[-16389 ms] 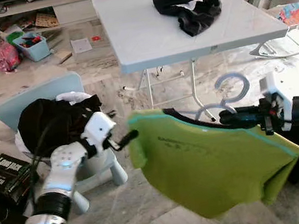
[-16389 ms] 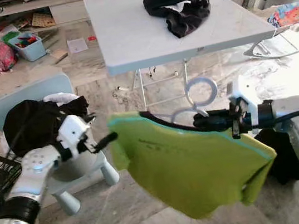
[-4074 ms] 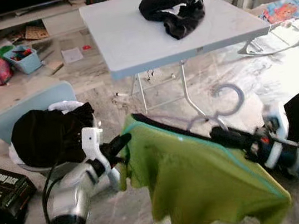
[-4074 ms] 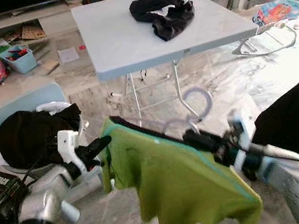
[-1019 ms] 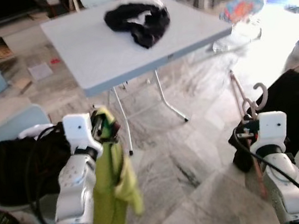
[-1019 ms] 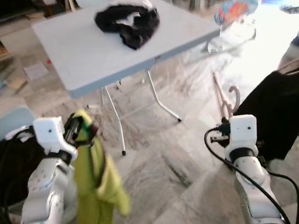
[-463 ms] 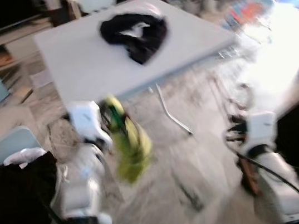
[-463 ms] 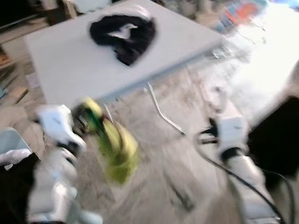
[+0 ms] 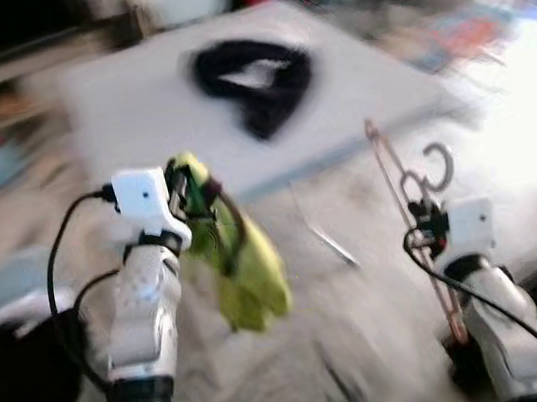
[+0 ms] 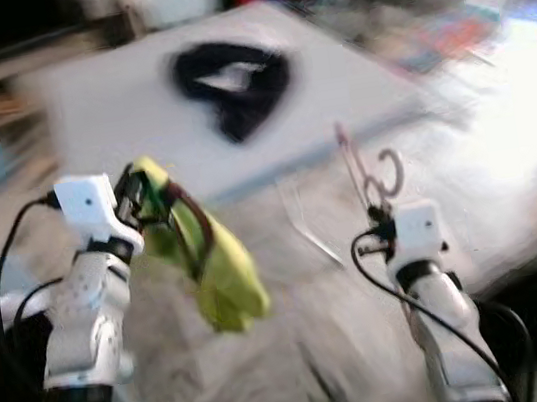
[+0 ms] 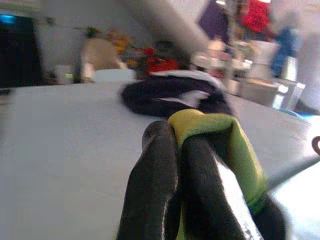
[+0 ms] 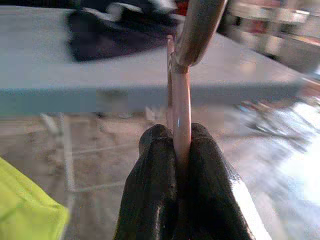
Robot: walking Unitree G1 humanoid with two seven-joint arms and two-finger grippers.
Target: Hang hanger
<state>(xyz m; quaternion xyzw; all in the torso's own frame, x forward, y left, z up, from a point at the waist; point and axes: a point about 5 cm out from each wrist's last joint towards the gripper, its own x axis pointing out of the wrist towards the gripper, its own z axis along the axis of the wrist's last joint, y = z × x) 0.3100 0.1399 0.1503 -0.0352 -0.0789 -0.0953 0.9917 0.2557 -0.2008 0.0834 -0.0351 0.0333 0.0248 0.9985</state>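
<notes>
Right wrist view shows the right hand pinching the pink hanger, held upright before the bench's near edge. Left hand is pressed together on the green shirt.

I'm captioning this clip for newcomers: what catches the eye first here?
First, the bright green shirt dangling from the left end effector, pinched shut on it in front of the grey table. Next, the pink hanger clamped upright in the right end effector, on the robot's right. Behind both, a dark heap of clothes lies on the tabletop.
</notes>
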